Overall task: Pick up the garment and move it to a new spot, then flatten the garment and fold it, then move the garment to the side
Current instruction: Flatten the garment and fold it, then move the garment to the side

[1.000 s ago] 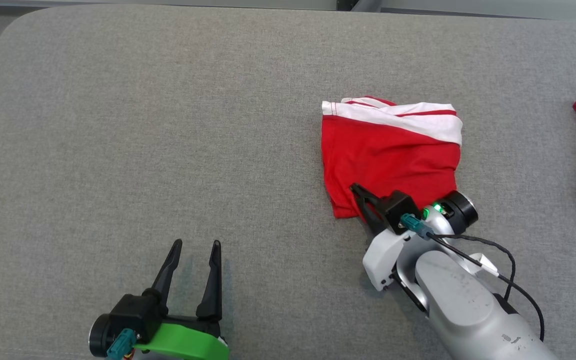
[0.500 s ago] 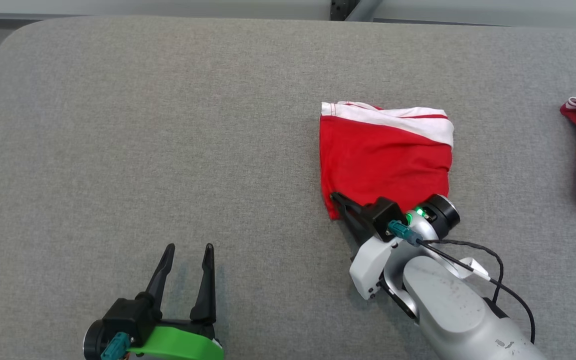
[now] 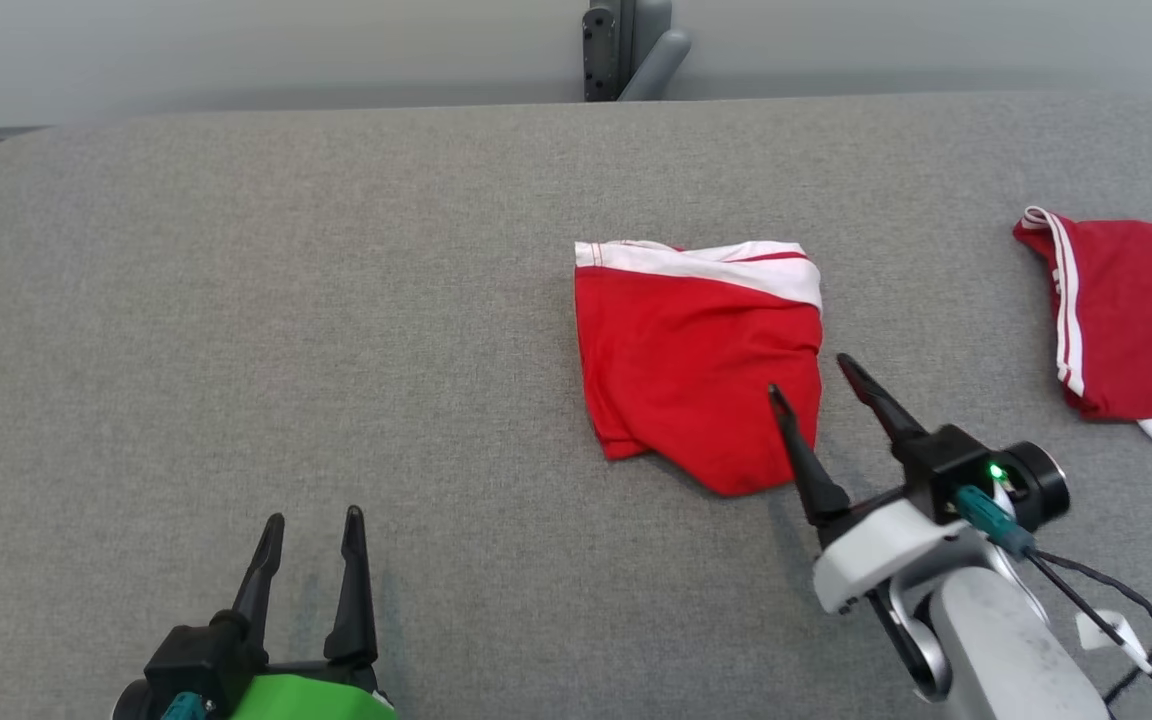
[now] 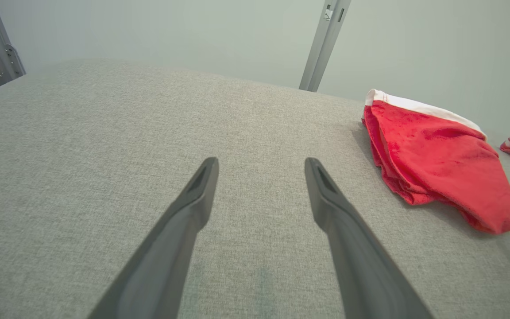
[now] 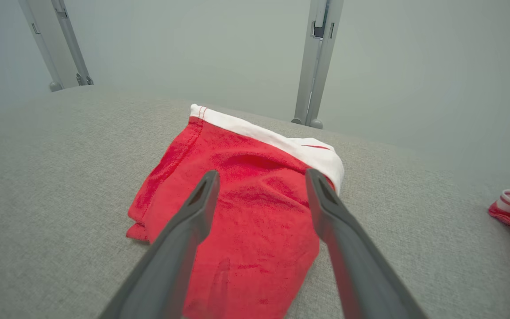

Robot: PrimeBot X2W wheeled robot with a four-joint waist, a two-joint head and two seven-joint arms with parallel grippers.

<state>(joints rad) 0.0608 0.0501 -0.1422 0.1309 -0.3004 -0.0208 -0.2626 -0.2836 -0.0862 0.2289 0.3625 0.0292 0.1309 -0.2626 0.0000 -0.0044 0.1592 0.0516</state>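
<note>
Backed off: my right gripper (image 3: 809, 375) had released the near corner, fingers spread; my left gripper (image 3: 314, 516) sat open, empty. Folded red garment (image 3: 696, 370) lay beyond, right of table (image 3: 236, 300) centre. Soft, light, limp, I judged; best pinched through all layers at near hem.

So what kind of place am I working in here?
Probably a robot lab or test cell: a grey fabric-covered table, metal frame posts against a plain pale wall, and a red garment plus a second red garment.
</note>
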